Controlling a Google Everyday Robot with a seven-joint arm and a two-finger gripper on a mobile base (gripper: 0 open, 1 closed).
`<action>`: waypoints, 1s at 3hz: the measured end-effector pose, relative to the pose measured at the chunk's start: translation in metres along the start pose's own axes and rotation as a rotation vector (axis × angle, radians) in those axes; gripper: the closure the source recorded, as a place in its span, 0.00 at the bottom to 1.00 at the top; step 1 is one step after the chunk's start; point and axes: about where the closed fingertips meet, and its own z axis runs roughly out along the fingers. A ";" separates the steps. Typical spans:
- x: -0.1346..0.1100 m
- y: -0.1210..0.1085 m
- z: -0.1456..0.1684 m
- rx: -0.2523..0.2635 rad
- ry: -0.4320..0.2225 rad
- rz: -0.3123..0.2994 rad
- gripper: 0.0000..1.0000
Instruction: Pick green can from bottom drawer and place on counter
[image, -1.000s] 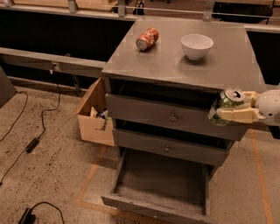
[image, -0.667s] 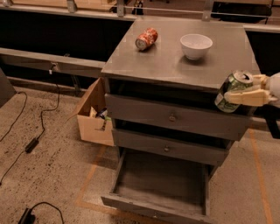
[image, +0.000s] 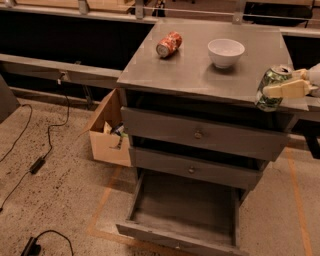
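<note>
Clamped shut on the green can (image: 270, 76), my gripper (image: 280, 86) is holding it at the front right corner of the counter (image: 200, 75). One pale finger (image: 285, 90) is lying across the can's near side, and the other is showing just behind it. The can is leaning slightly, silver top up. Its lower end is overlapping the counter's front edge, and I cannot tell whether it is resting on the metal or hanging just above it.

Around me the speckled floor (image: 60, 200) is spreading out to the left, with an orange tape line (image: 102, 205) running along the foot of the grey cabinet. The counter is capping that cabinet. Below it the top drawer (image: 200, 134) and the middle drawer (image: 192, 167) are sitting pushed in, while the bottom drawer (image: 185, 210) is standing pulled well out toward me. A cardboard box (image: 107, 135) is sitting open against the cabinet's left side. Near the counter's back edge a white bowl (image: 226, 51) is standing right of centre, and a red-orange can (image: 168, 44) is lying on its side toward the back left corner, well apart from my hand. Black cables (image: 50, 135) are trailing over the floor on the left.

My wrist (image: 314, 75) is sticking in from the right edge of the view, about level with the counter top, fingers pointing left.
</note>
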 end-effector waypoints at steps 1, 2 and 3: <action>-0.012 -0.042 0.013 0.049 -0.019 0.000 1.00; -0.051 -0.082 0.011 0.148 -0.094 -0.068 0.98; -0.061 -0.095 0.019 0.182 -0.092 -0.094 0.75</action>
